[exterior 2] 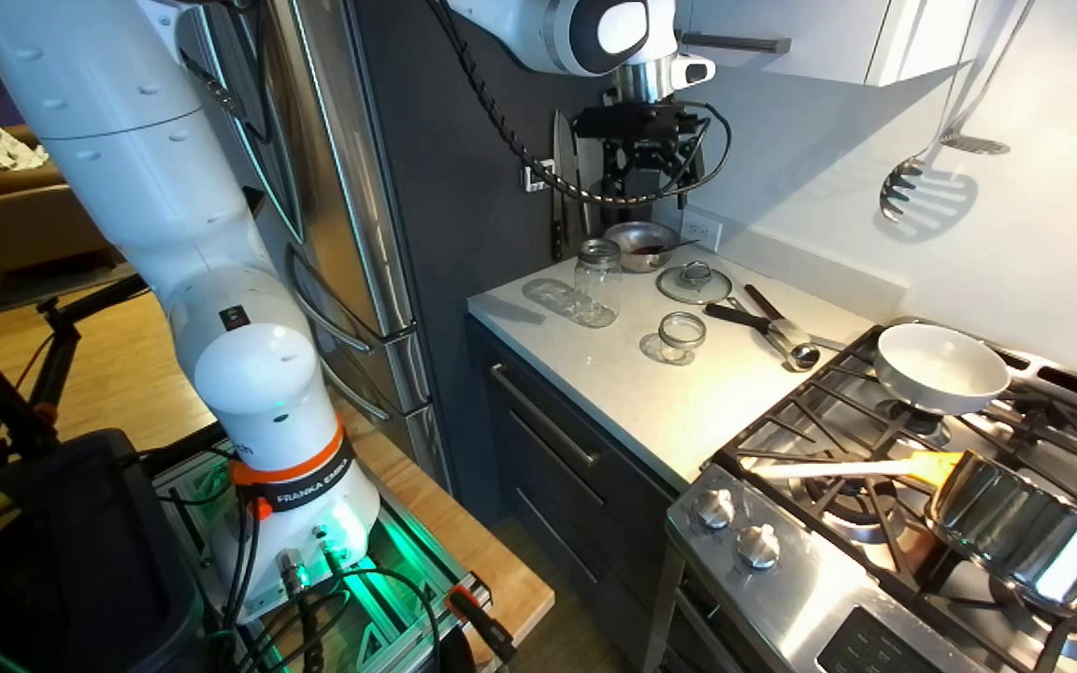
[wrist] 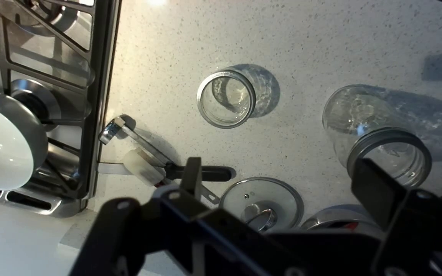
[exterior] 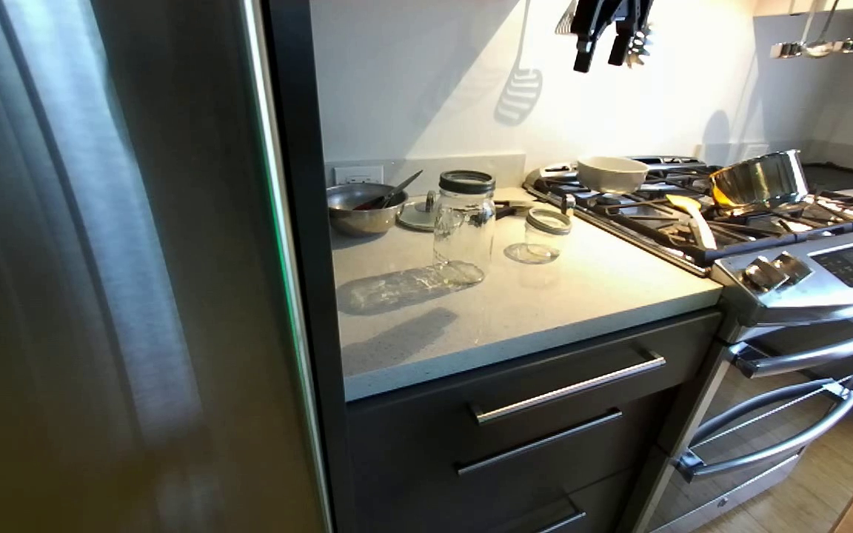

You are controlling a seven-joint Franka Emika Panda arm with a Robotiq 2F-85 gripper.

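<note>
While arm [exterior 2: 155, 178] reaches over counter [exterior 2: 725, 402], claw [exterior: 600, 62] points down, spread wide.

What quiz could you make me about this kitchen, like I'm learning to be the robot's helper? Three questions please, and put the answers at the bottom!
1. Look closely: which is nearer the stove, the tall jar or the short jar?

2. True or false: the robot's jaws are gripping something.

3. Pick one. The white bowl sits on:
a) the floor
b) the stove
c) the top of the fridge

Key:
1. The short jar.
2. False. The jaws stand open, holding nothing.
3. b
</note>
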